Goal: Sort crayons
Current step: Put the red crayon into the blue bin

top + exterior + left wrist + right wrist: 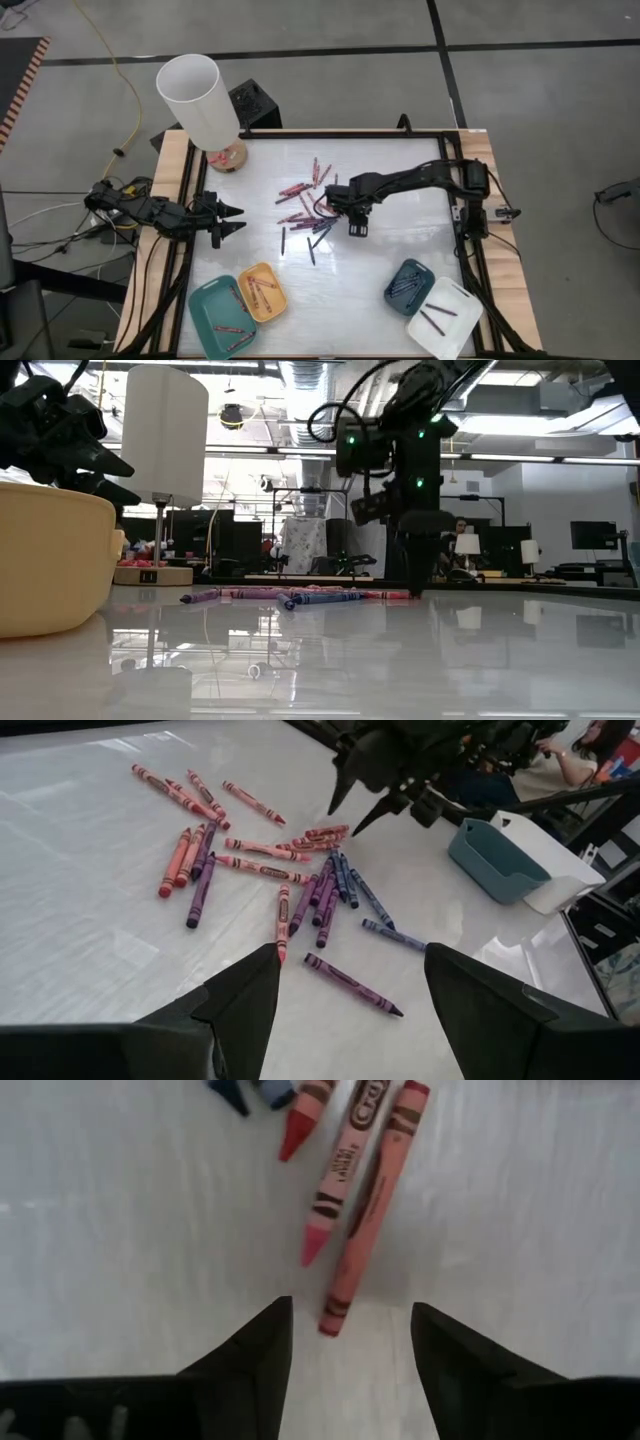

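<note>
A glossy white tabletop (390,260) framed in pale wood fills the middle of the high view, with grey floor around it and a white cylindrical lamp (197,98) at the upper left. The crayons (305,205), short thin paper-wrapped wax sticks in red, pink, purple and dark blue, lie scattered in a loose pile at the centre of the frame, some crossing or touching each other. A few more already lie in the trays along the bottom edge: a teal tray (222,316) and a yellow tray (262,291) at lower left, a dark-blue tray (408,284) and a white tray (446,318) at lower right.

The right gripper (350,1342) hovers over the pile's right edge, jaws spread and holding nothing; in its wrist view a salmon-red crayon (372,1208) lies just ahead of the gap, a pink crayon (340,1170) touching its side. The left gripper (350,995) waits at the left edge of the table, fingers spread wide and empty.

Each crayon looks light, stiff and brittle, likely to snap under a hard squeeze and to roll or slide on the slick surface. The safest hold seems across the wrapped middle, jaws square to its length, taking 1 stick clear of its neighbour.
</note>
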Available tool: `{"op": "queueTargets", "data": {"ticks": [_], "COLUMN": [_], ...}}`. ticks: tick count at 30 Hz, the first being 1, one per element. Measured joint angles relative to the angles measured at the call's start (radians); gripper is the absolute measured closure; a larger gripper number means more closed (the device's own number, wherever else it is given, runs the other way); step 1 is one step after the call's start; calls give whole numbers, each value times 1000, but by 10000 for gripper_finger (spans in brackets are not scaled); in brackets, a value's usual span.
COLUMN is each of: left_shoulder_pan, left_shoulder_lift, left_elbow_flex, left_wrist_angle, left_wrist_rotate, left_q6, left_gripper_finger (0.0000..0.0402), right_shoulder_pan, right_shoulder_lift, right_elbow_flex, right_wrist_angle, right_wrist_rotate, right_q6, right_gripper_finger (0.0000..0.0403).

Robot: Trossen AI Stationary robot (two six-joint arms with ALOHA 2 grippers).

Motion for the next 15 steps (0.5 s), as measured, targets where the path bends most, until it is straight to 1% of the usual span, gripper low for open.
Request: {"op": "queueTargets", "data": {"ticks": [8,15], "left_shoulder_pan": [0,0], "left_shoulder_lift": [0,0], "left_elbow_flex": [0,0], "left_wrist_angle": [0,0], "left_wrist_rotate": [0,0], "left_q6": [0,0], "left_gripper_finger": [161,161], "right_shoulder_pan": [-30,-38], "right_shoulder_lift": [3,17], "right_elbow_flex": [0,-27], "right_wrist_angle": [55,89], "right_wrist_rotate": [-1,-6], "right_q6": [-10,-4], "right_gripper_finger": [208,227]}}
